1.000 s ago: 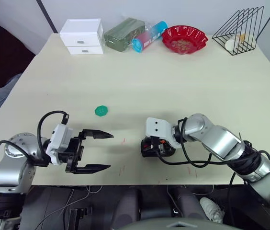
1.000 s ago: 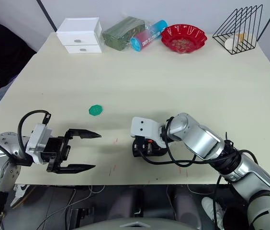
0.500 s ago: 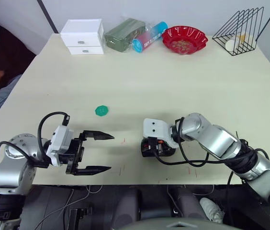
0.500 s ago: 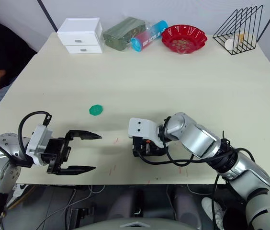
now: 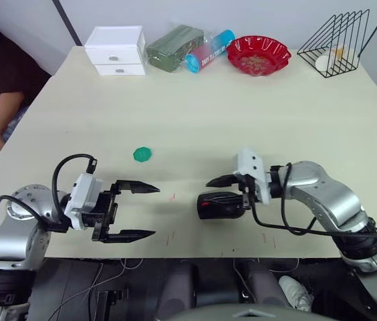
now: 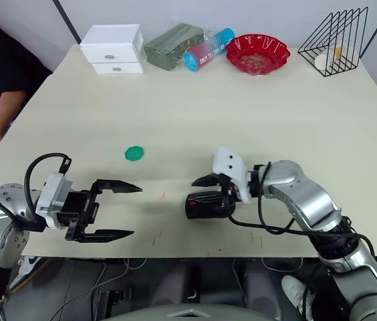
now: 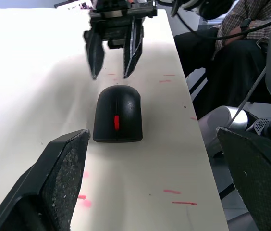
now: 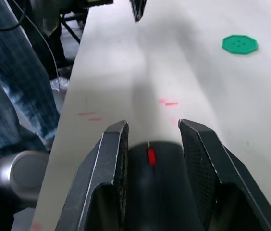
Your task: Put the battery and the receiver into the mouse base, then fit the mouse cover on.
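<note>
Pale cream table (image 5: pixel 242 114) with clutter along its far edge — near the front edge sits the mouse cover (image 5: pixel 219 204), fitted on so the mouse looks whole, a red scroll wheel showing. Right gripper (image 5: pixel 224 189) has its fingers parted in the air above the mouse, not clamping it. Left gripper (image 5: pixel 144 212) hangs wide open and empty, well apart — a green disc (image 5: pixel 142 154) lies behind it.

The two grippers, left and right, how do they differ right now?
The left gripper hangs in the air near the table's front edge, with nothing between its fingers. The right gripper hovers above the glossy black mouse with a red scroll wheel; its fingers are clear of the mouse. The left gripper gapes wider than the right. Both are open, black-fingered, and point towards each other.
</note>
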Robot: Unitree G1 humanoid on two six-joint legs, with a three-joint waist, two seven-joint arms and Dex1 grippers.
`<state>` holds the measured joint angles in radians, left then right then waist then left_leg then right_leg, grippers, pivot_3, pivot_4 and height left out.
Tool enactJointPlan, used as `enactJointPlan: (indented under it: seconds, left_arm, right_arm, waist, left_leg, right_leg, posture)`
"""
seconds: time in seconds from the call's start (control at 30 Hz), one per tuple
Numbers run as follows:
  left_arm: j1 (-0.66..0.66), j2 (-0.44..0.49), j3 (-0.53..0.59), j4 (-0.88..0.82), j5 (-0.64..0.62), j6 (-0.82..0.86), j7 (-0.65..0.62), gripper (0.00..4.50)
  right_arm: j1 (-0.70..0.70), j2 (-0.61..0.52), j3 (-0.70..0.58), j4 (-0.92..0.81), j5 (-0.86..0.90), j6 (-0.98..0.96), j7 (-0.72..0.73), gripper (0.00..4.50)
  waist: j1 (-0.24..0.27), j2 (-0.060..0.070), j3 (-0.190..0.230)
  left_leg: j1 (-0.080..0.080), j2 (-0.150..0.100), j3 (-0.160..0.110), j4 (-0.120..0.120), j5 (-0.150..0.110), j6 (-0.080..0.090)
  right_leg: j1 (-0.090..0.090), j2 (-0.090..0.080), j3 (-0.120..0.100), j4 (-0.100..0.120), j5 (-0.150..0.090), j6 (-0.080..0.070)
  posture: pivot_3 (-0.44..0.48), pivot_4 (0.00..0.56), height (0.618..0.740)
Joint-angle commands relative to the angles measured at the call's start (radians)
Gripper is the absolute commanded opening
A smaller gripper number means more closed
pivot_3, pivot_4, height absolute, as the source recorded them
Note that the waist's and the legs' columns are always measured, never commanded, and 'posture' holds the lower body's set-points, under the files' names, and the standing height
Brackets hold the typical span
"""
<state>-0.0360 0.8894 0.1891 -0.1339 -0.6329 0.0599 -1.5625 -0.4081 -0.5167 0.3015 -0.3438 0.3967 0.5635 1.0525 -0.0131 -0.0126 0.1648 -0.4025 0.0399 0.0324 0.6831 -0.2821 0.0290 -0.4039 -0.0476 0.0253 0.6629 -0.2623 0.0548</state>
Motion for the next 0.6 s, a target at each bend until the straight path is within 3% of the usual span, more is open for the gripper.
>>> enactJointPlan:
  seconds: [0.03, 0.47, 0.6]
  left_arm:
    - [-0.006, 0.003, 0.022, -0.008, -0.017, 0.001, -0.011, 4.5]
    - [0.003, 0.003, 0.028, -0.033, -0.019, 0.017, 0.013, 4.5]
    - [0.027, -0.019, 0.036, -0.054, -0.005, 0.016, 0.064, 4.5]
  right_arm:
    - [0.066, -0.002, -0.06, 0.029, 0.027, -0.127, 0.039, 1.74]
    - [0.143, 0.06, 0.014, 0.348, -0.106, -0.438, 0.105, 1.74]
    - [0.152, 0.069, -0.034, 0.346, -0.091, -0.483, 0.085, 1.74]
  waist:
    - [0.0, 0.0, 0.0]
    - [0.0, 0.0, 0.0]
    - [-0.003, -0.001, 0.0]
  left_leg:
    - [0.0, 0.0, 0.0, 0.0, 0.0, 0.0]
    - [0.001, 0.0, 0.002, 0.0, 0.0, 0.0]
    - [0.002, 0.0, 0.002, 0.0, 0.0, 0.0]
  right_leg:
    - [0.0, 0.0, 0.0, 0.0, 0.0, 0.0]
    - [0.0, 0.0, 0.001, 0.0, 0.0, 0.0]
    - [0.0, 0.0, 0.002, 0.001, 0.0, 0.0]
  posture:
    - [0.0, 0.15, 0.74]
    - [0.0, 0.15, 0.74]
    - [0.0, 0.15, 0.74]
